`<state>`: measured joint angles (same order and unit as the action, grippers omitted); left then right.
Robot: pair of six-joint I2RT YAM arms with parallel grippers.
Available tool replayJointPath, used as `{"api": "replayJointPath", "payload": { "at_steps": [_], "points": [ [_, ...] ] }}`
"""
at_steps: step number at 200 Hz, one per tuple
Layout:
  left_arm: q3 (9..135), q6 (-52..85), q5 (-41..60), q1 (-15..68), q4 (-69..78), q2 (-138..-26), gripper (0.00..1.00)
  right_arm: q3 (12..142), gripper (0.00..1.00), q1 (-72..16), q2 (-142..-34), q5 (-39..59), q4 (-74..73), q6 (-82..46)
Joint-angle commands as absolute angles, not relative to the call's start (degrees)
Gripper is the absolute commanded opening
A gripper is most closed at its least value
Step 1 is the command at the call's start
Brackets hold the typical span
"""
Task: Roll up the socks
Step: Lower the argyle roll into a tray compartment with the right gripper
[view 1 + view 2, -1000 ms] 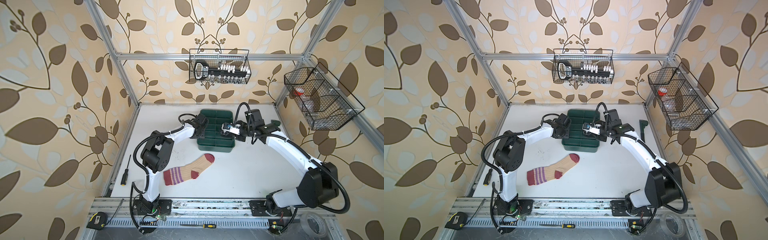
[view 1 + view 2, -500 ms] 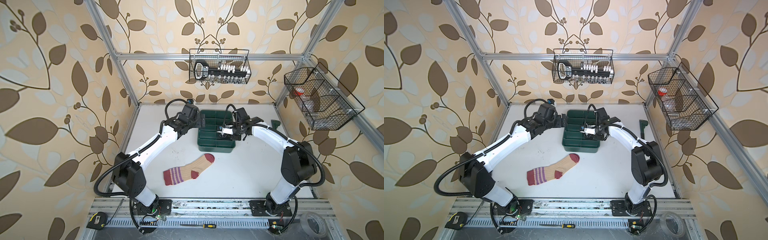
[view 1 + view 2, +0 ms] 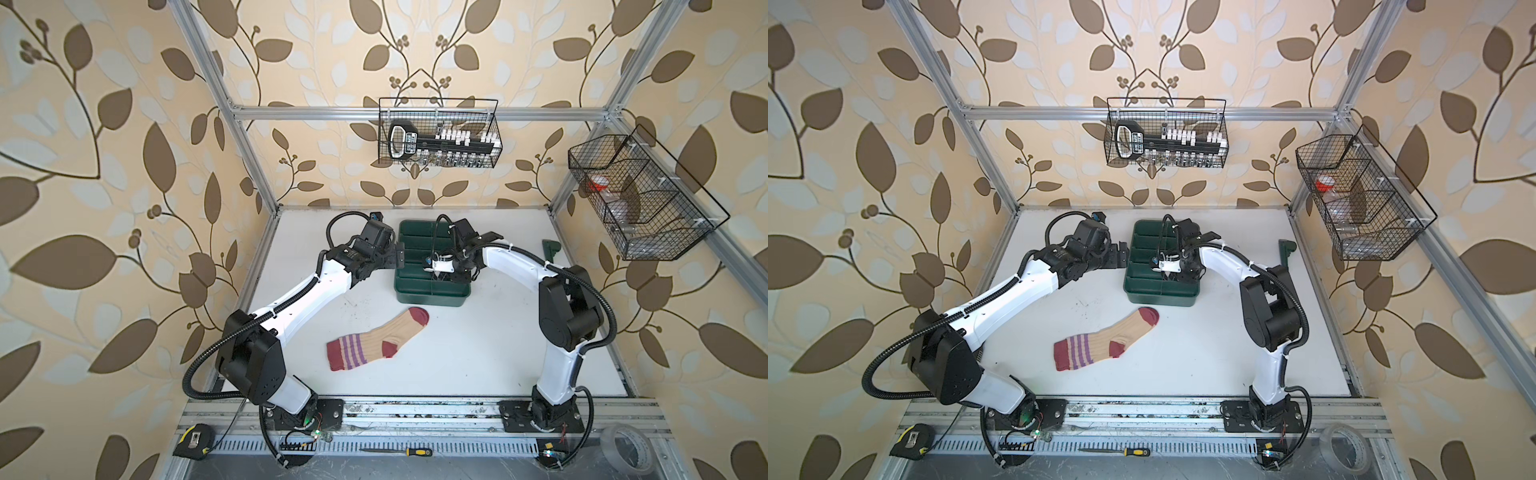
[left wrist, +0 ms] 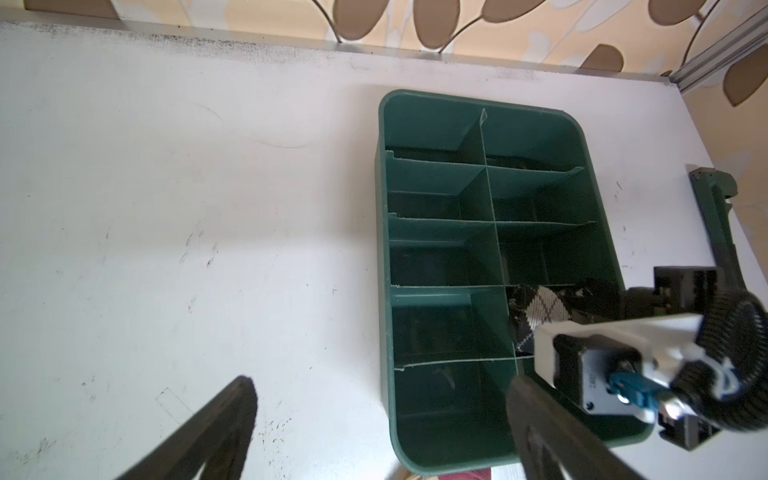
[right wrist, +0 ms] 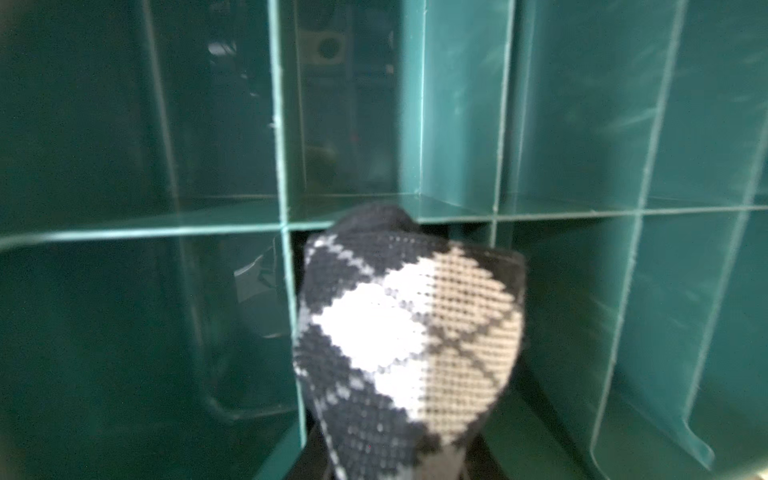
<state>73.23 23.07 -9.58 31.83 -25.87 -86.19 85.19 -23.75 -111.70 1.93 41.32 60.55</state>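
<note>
**1. Left hand** point(image 4: 382, 382). The jaws stand spread wide and hold nothing. The hand hovers over the desk point(image 3: 478, 353), just beside the left wall of the green divider tray point(image 3: 428, 298), and is apart from both socks.

**2. Beige sock** point(image 3: 376, 343). It lies flat and unrolled on the desk, between the two arms. It is near the tray's near wall but does not touch it. The maroon toe points toward the tray and the striped cuff toward the left arm's base. This looks like a light, limp ribbed knit that will sag from any single grip point. Take hold at the toe or the cuff edge and pinch both layers. Pin the opposite end, since the fabric may slide on the smooth desk as the roll forms.

**3. Black argyle sock** point(image 5: 407, 332). It appears bundled. It sits inside a compartment on the tray's right side, toward the near end.

**4. Right hand** point(image 3: 453, 275). It reaches down into that compartment and appears to pinch the bundle. The fabric hides the fingertips in the wrist view. The bundle is probably springy and could loosen on release. The dividers look thin and may flex, so a snug seat between them should help it stay rolled.
</note>
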Motion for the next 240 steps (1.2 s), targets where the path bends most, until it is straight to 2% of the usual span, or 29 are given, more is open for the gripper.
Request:
{"api": "replayJointPath", "payload": {
  "at_steps": [1, 72, 104, 128, 137, 173, 195, 240],
  "points": [
    [72.65, 23.8, -11.6, 31.73, -25.38, -83.28, 0.95, 87.44, 0.0, -24.27, -114.86, 3.96, 46.86, 62.58],
    [71.41, 23.77, -12.22, 31.78, -25.85, -82.86, 0.96, 86.65, 0.0, -24.56, -118.11, 2.53, 46.21, 62.03],
    [71.9, 23.77, -12.13, 31.74, -26.17, -83.13, 0.96, 87.1, 0.28, -24.78, -116.43, 1.33, 45.56, 63.15],
    [71.92, 23.88, -12.26, 31.73, -26.26, -83.19, 0.96, 87.28, 0.36, -24.69, -116.32, 1.53, 45.62, 63.46],
    [71.89, 23.77, -12.57, 31.75, -26.44, -83.21, 0.96, 87.2, 0.42, -24.71, -116.37, 1.73, 45.79, 63.46],
    [71.89, 23.81, -13.07, 31.75, -26.45, -83.61, 0.96, 87.0, 0.45, -24.7, -115.89, 1.75, 45.96, 63.89],
    [72.06, 23.86, -12.98, 31.75, -26.36, -83.93, 0.96, 87.01, 0.53, -24.54, -115.34, 1.88, 46.31, 64.29],
    [71.92, 23.81, -13.18, 31.77, -26.42, -84.29, 0.96, 87.01, 0.58, -24.13, -114.87, 2.71, 46.94, 65.13]
  ]
}}
